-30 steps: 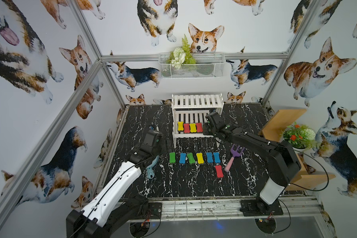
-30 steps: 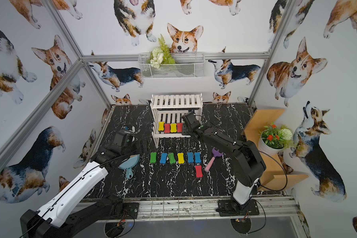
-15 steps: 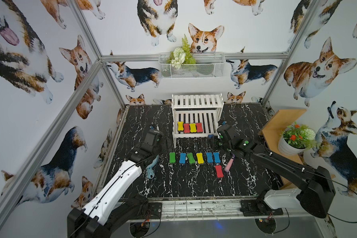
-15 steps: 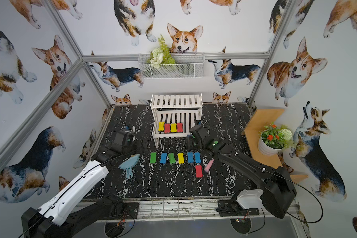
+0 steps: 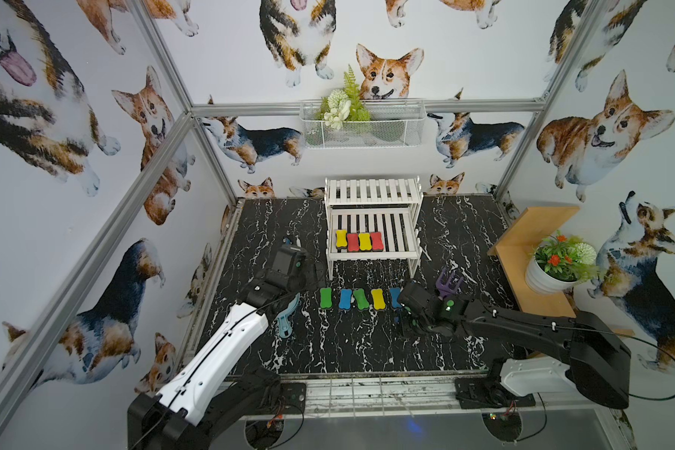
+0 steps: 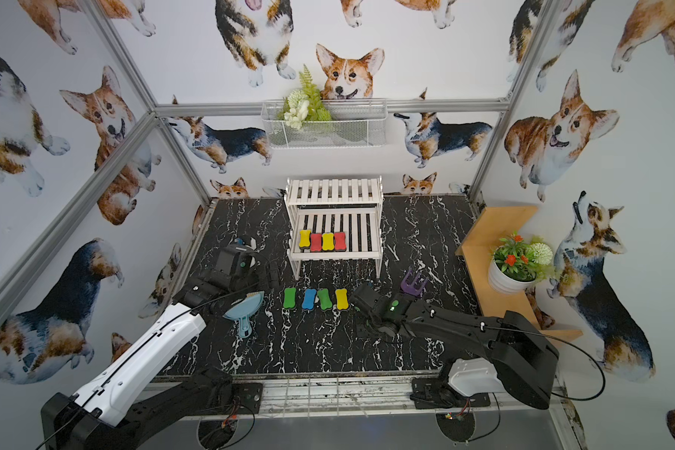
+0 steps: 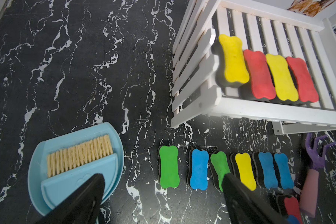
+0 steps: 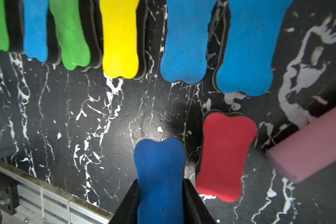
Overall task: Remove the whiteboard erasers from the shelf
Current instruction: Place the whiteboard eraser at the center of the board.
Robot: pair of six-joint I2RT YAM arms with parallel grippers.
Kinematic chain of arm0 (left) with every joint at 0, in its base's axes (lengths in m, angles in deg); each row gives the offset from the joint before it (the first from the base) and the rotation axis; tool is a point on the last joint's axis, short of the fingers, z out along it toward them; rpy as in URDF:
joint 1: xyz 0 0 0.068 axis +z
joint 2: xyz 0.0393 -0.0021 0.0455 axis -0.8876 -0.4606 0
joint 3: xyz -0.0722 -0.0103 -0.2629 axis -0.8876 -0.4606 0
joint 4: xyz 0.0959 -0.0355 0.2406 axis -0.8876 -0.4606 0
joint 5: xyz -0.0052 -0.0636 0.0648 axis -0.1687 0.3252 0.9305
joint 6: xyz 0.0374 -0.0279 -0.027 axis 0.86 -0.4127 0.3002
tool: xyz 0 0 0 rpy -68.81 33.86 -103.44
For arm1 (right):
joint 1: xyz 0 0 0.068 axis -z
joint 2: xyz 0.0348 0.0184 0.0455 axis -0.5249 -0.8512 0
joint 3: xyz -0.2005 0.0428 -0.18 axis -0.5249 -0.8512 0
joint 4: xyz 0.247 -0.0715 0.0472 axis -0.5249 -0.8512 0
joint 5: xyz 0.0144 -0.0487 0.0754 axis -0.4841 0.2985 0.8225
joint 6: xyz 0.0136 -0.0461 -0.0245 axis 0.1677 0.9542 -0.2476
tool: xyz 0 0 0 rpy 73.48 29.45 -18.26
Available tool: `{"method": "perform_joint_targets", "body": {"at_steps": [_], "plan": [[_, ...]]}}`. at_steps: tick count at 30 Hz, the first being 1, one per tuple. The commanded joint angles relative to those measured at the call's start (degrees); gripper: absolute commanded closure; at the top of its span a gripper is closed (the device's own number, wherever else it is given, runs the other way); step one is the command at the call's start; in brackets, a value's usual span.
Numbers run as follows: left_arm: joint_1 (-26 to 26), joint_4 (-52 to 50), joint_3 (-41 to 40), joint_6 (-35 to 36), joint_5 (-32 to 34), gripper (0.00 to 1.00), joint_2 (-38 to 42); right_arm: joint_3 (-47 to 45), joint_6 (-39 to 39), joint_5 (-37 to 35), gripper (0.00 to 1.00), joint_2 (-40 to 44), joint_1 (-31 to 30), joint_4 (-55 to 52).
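Right gripper [image 8: 160, 186]: clamped on a dark blue eraser [image 8: 159, 161], low over the table [image 8: 85, 126]. A red eraser [image 8: 225, 155] lies just beside my fingers, with the rake handle [image 8: 308, 153] beyond it.

Plan: lower flat and let go without nudging the red one.

Left gripper [image 7: 163, 180]: spread wide, empty. Four erasers [image 7: 268, 75] sit on the lower tier of the shelf [image 7: 241, 111], ahead of it.

Cannot tell whether my held pad touches the table. Its felt base and rear end are hidden, and the top views hide my right fingertips.
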Motion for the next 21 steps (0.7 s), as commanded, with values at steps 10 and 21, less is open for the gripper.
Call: {"method": "perform_joint_targets", "body": {"at_steps": [10,21], "plan": [[0.3,0.6,-0.1,0.5,0.3,0.0,0.2,3.8,0.8,-4.9,0.64,-7.7,-0.1,2.1],[0.4,0.3,-0.3,0.5,0.7,0.01,0.7,5.7,2.6,-7.5,0.61,-12.3,-0.1,2.3]]}}
